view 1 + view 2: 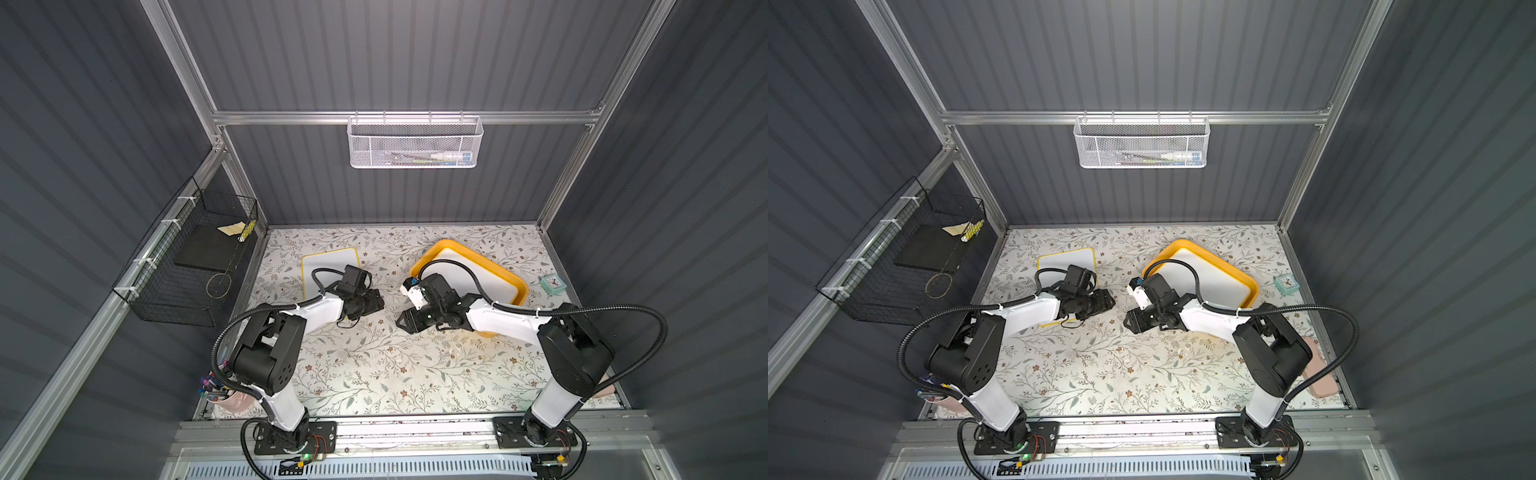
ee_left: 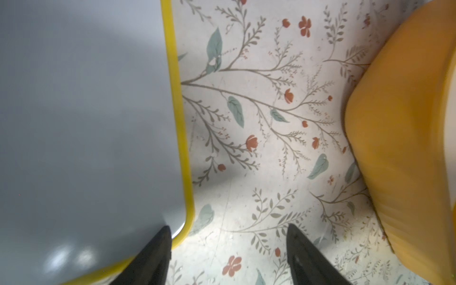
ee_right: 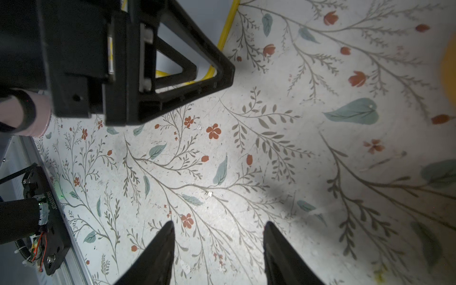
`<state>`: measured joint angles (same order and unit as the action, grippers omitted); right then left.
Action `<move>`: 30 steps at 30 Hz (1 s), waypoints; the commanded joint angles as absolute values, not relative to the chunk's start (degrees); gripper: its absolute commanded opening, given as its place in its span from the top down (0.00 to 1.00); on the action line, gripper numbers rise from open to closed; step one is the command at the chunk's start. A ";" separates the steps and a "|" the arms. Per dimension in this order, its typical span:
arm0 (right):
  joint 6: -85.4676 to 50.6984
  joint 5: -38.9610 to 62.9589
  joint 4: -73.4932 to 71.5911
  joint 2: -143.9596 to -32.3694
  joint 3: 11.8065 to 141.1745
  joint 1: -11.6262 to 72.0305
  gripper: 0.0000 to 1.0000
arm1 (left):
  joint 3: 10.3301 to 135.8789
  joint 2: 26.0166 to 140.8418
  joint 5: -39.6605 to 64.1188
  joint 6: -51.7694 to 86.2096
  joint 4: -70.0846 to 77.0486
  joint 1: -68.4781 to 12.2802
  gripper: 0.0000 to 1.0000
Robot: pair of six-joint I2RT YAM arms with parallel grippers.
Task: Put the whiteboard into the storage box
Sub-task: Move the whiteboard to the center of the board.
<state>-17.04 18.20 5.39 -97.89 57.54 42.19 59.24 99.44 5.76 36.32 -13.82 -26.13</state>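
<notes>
Status: I'd call the job about half done. One whiteboard lies flat inside the storage box, far right of the table. It looks seated within the rim, tho the right arm hides the near end. The second whiteboard, yellow-framed, lies flat on the table at far left, well apart from the box, so it's left to do: grip, carry across, drop in.

Left gripper: jaws apart, holding nothing. In the left wrist view one finger sits over the near corner of the table board and the other over bare tablecloth, so the yellow edge runs between them. Can't tell whether it touches. Looks like the approach for an edge pinch, imo.

Right gripper: jaws apart too, empty, above bare table near the middle, just off the box's near corner.

Count:
- whiteboards: 2 (1 in box, 1 out)
- storage box: 1
- grippers: 2
- small teal clock: 1, beside the box, far right
- white mesh basket: 1, on the back rail
- black wire basket: 1, on the left rail
- pink pen cup: 1, near the left arm base
</notes>
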 commanded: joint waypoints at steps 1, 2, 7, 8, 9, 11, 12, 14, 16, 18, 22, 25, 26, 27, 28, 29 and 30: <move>-17.58 20.87 4.60 -97.83 57.04 42.10 0.42 | 69.80 101.82 -0.86 28.24 -27.63 -24.87 0.26; -17.66 20.85 4.59 -97.66 56.89 42.10 0.42 | 72.72 102.99 -2.22 26.68 -29.29 -24.11 0.26; -17.64 20.21 4.08 -96.64 56.20 42.10 0.42 | 88.88 111.98 -4.57 19.68 -36.25 -17.50 0.24; -17.58 20.29 4.13 -96.72 56.24 42.10 0.42 | 91.30 113.93 -4.63 18.90 -36.80 -16.28 0.24; -17.62 20.45 4.22 -96.85 56.28 42.10 0.42 | 94.09 116.06 -5.17 18.19 -37.62 -14.98 0.24; -17.75 20.65 4.03 -96.67 56.25 42.10 0.41 | 98.87 120.06 -6.49 17.46 -39.56 -13.04 0.24; -17.83 20.61 3.83 -96.46 56.04 42.15 0.41 | 100.96 121.89 -6.62 17.27 -40.40 -12.33 0.24; -17.97 20.15 2.97 -95.81 55.32 42.19 0.41 | 103.52 124.62 -6.77 17.07 -40.50 -11.58 0.24; -17.89 19.86 3.02 -95.79 55.24 42.14 0.41 | 107.00 127.69 -6.19 16.52 -40.88 -10.88 0.24; -17.78 19.94 3.38 -95.99 55.63 42.14 0.41 | 111.82 131.16 -5.04 15.99 -42.48 -10.03 0.24; -18.02 20.39 3.16 -96.04 55.63 42.19 0.41 | 120.20 136.10 -4.25 15.10 -46.48 -8.32 0.24; -18.11 20.39 3.15 -95.66 55.45 42.21 0.41 | 121.34 136.62 -4.91 15.01 -44.78 -7.01 0.24; -18.06 20.43 3.12 -95.56 55.46 42.19 0.41 | 121.96 137.02 -4.75 14.98 -44.53 -6.54 0.24; -18.19 20.48 3.13 -95.46 55.46 42.19 0.41 | 122.93 137.76 -4.59 14.74 -44.39 -6.11 0.24; -18.19 20.56 3.08 -95.33 55.42 42.19 0.41 | 124.13 138.53 -4.53 14.33 -44.49 -5.79 0.23; -18.26 20.61 2.99 -95.21 55.37 42.19 0.41 | 126.15 139.81 -4.52 13.83 -45.09 -5.42 0.23; -18.28 20.57 2.94 -95.08 55.29 42.19 0.41 | 128.15 141.05 -4.66 13.27 -45.75 -5.04 0.23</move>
<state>-17.98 20.01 3.36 -96.90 55.88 42.19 123.68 138.10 -4.93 15.68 -43.59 -6.59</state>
